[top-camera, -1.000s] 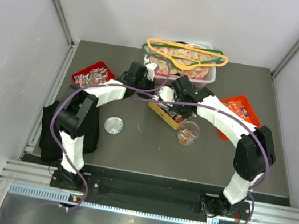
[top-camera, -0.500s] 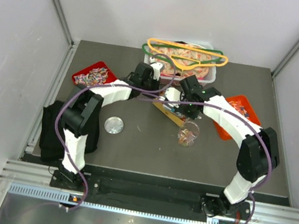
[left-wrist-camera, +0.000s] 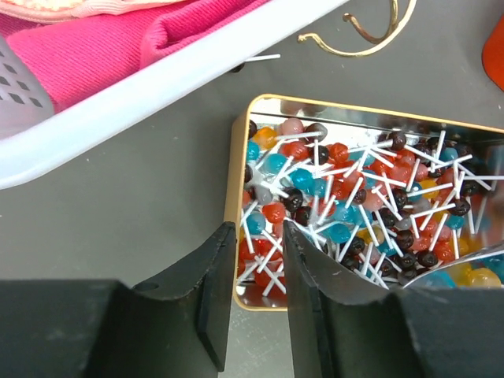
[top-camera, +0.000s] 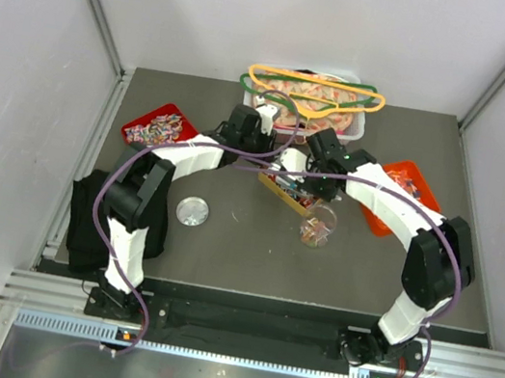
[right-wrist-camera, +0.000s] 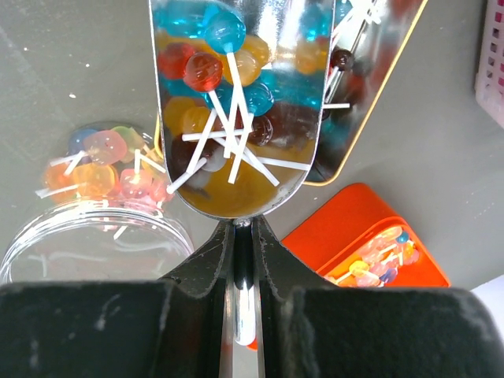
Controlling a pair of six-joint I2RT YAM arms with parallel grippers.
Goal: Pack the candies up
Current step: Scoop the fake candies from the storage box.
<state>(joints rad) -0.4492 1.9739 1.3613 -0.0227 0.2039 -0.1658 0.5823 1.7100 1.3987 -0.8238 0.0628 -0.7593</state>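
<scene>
The candies [left-wrist-camera: 339, 189] lie mostly in the tin [left-wrist-camera: 236, 197]; the right jaws are closed on a loaded scoop [right-wrist-camera: 236, 102]. The left jaws stand partly open across the tin's wall, holding nothing. Next, I think, the scoop should tip into the jar [right-wrist-camera: 94, 236].

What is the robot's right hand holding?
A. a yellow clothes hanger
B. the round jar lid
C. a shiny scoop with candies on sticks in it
C: in the right wrist view the right gripper is pinched shut on the thin handle of a shiny scoop, and candies on white sticks are piled in its bowl.
</scene>
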